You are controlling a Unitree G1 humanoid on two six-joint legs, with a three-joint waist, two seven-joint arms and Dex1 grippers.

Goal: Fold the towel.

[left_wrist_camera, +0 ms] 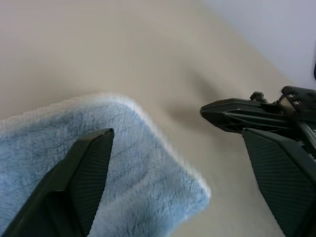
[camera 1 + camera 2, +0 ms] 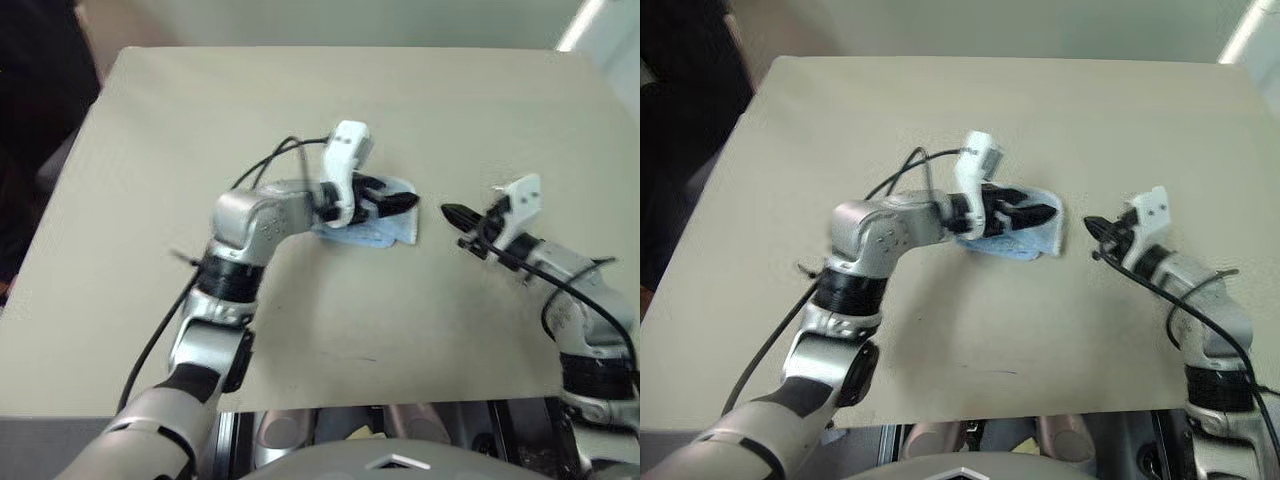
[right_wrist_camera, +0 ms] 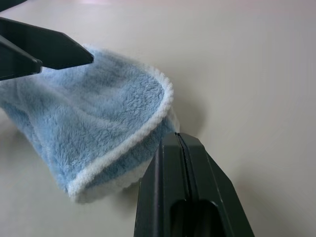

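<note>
Towel folded, layered edge in right wrist view; left fingers spread, right fingers pressed together.

towel mid-table | left end effector over it | right end effector just right

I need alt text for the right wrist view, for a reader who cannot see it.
A folded light blue towel with a whitish border lies on a beige table. The shut right tool rises in front, close to its edge, and the open left tool reaches over the far side of the towel.
</note>
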